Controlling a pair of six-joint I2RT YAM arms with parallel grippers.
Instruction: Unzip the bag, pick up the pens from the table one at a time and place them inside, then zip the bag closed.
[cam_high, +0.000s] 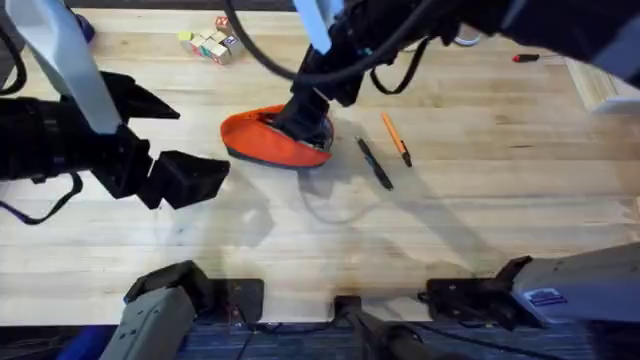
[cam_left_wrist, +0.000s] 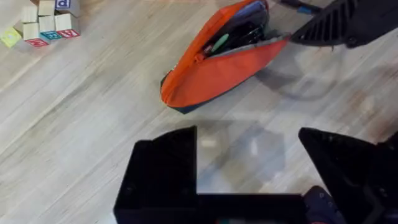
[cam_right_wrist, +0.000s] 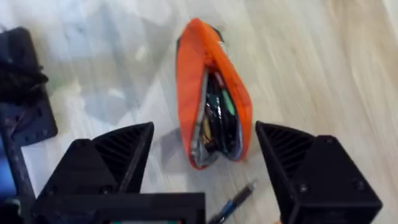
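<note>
The orange bag (cam_high: 262, 140) lies left of the table's (cam_high: 480, 210) middle. Its zipper is open in the left wrist view (cam_left_wrist: 217, 68) and the right wrist view (cam_right_wrist: 211, 81), with dark and green items inside. My right gripper (cam_high: 305, 120) hangs open over the bag's right end, its fingers (cam_right_wrist: 106, 162) wide apart and empty. The orange pen (cam_high: 396, 138) and the black pen (cam_high: 375, 163) lie on the wood just right of the bag; the black pen's tip (cam_right_wrist: 233, 202) shows by the bag's mouth. My left gripper (cam_high: 185, 140) stands open and empty left of the bag (cam_left_wrist: 249, 174).
Several small wooden blocks (cam_high: 208, 42) sit at the back left, also (cam_left_wrist: 46, 25). A small red-handled screwdriver (cam_high: 525, 58) lies at the far right back. The right arm spans the table from the upper right down to the bag.
</note>
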